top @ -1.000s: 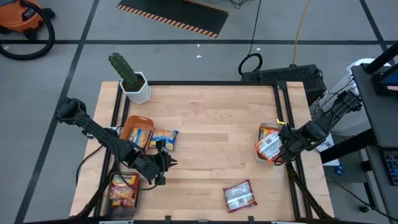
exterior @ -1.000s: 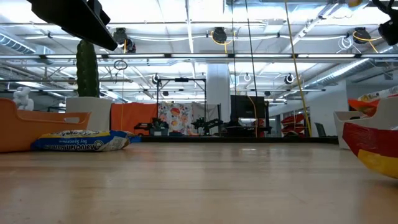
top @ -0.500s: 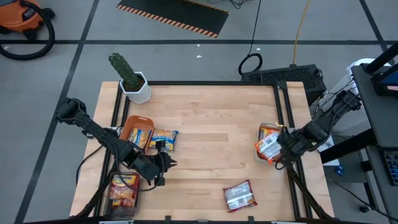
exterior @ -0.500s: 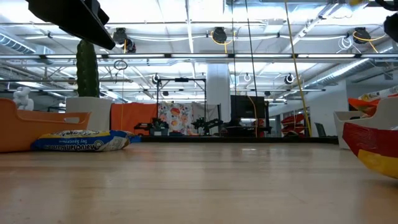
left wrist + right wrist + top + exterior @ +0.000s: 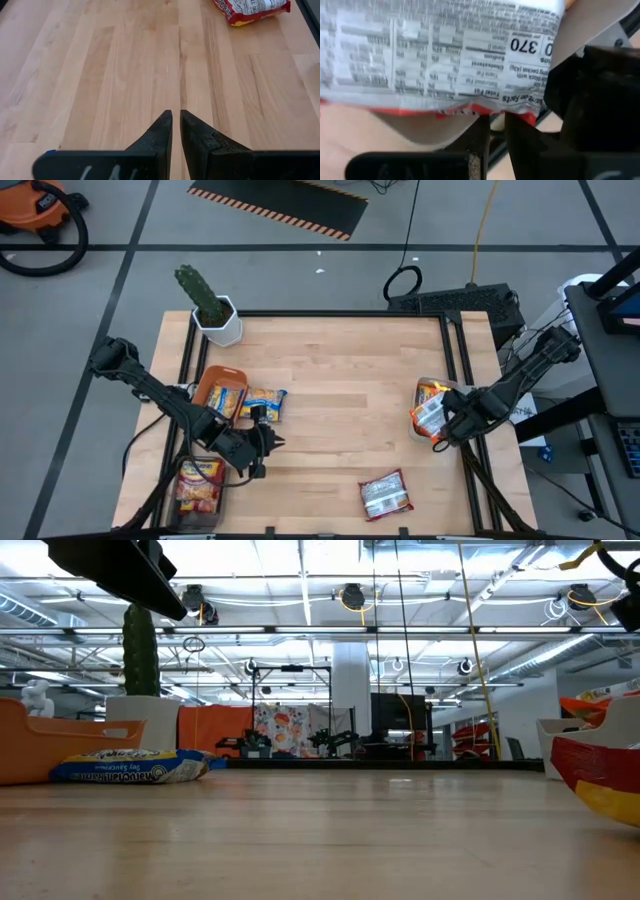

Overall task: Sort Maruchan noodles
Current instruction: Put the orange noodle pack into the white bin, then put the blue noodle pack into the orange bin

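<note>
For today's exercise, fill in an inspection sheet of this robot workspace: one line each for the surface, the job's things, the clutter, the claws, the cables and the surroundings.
Surface: wooden table, black-framed.
Job's things: red packet loose near the front edge; blue-yellow packet beside the orange bowl, which holds another; red-yellow packets in the grey tray at front left; red-white packets in the right-hand tray.
Clutter: potted cactus at the back left corner.
Claws: left claw shut, empty, above bare wood; right claw shut at the edge of a red-white packet over the right tray, grip unclear.
Cables: black coil and yellow lead on the floor behind.
Surroundings: orange vacuum, striped mat; no people seen.
</note>
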